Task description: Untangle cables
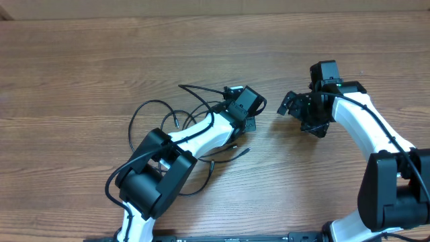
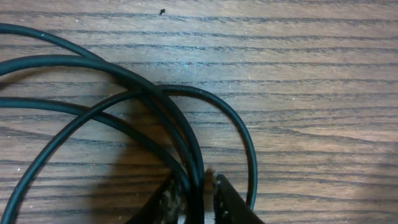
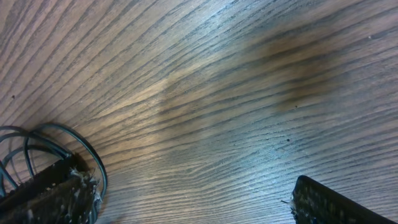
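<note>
Left gripper: my jaws are around several strands of the cables. Right gripper: jaws spread over the bench.

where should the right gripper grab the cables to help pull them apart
The loose plug-tipped end of the cables, lying flat and clear of the left gripper, which has several other strands between its jaws. Probably bring the open right gripper straight down, straddling it.

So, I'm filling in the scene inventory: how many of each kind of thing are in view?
Robot arms: 2, the left arm and the right arm
Tangle of black cables: 1 (the single cords are too interlaced to count)
Wooden table: 1
Total: 4
</note>
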Controlling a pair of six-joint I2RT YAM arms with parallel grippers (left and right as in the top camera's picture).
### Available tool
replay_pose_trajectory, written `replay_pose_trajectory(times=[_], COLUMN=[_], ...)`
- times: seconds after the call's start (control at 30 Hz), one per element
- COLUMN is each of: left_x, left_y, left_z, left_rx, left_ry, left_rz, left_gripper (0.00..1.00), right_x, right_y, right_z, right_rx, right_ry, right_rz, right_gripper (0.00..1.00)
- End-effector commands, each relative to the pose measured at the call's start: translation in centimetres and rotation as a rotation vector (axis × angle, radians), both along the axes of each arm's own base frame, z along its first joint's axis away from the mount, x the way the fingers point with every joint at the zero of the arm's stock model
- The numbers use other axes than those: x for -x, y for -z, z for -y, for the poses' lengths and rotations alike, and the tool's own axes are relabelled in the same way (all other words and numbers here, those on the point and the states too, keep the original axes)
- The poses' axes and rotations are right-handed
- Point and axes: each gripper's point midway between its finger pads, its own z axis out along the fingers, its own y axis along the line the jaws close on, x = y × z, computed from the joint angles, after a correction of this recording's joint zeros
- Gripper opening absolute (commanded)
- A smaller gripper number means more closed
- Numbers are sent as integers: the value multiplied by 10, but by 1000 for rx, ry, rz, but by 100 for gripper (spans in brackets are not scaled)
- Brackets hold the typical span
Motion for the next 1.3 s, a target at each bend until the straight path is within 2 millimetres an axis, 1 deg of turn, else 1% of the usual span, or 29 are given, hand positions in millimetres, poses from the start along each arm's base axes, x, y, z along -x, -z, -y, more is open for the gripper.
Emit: replay_pose_trajectory(times=[0.0, 0.07, 0.17, 0.27, 0.33, 0.37, 0.43, 0.5, 0.57, 0.67, 0.83, 0.93, 1.03, 1.13, 1.27], left_x=[5, 4, 2, 4, 4, 2, -1, -2, 0, 3, 6, 10, 14, 14, 9], left_y=[4, -4, -12, -11, -13, -16, -31, -41, -46, -41, -32, -22, -7, -4, -3], left_z=[6, 12, 13, 11, 11, 11, 12, 13, 16, 16, 13, 14, 15, 14, 7], left_rx=[17, 51, 60, 53, 46, 46, 54, 66, 77, 75, 60, 52, 32, 26, -2], left_ry=[58, 77, 77, 78, 97, 97, 115, 116, 123, 128, 127, 120, 126, 124, 103], left_rz=[-33, -33, -20, -27, -21, -18, 9, 26, 28, 12, -9, -30, -57, -59, -45], left_gripper=[27, 32, 34, 32, 30, 30, 29, 28, 25, 21, 19, 19, 18, 17, 20], right_x=[-6, -6, -6, -6, -6, -6, -6, -6, -6, -6, -6, -6, -6, -6, -6], right_y=[-7, -7, -7, -7, -7, -7, -7, -7, -7, -7, -7, -7, -7, -7, -7], right_z=[1, 1, 1, 1, 1, 1, 1, 1, 1, 1, 1, 1, 1, 1, 1], right_rx=[3, 3, 3, 3, 3, 3, 3, 3, 3, 3, 3, 3, 3, 3, 3], right_ry=[5, 5, 5, 5, 5, 5, 5, 5, 5, 5, 5, 5, 5, 5, 5], right_rz=[26, 26, 26, 26, 26, 26, 26, 26, 26, 26, 26, 26, 26, 26, 26], right_gripper=[100, 100, 100, 100, 100, 100, 100, 100, 100, 100, 100, 100, 100, 100, 100])
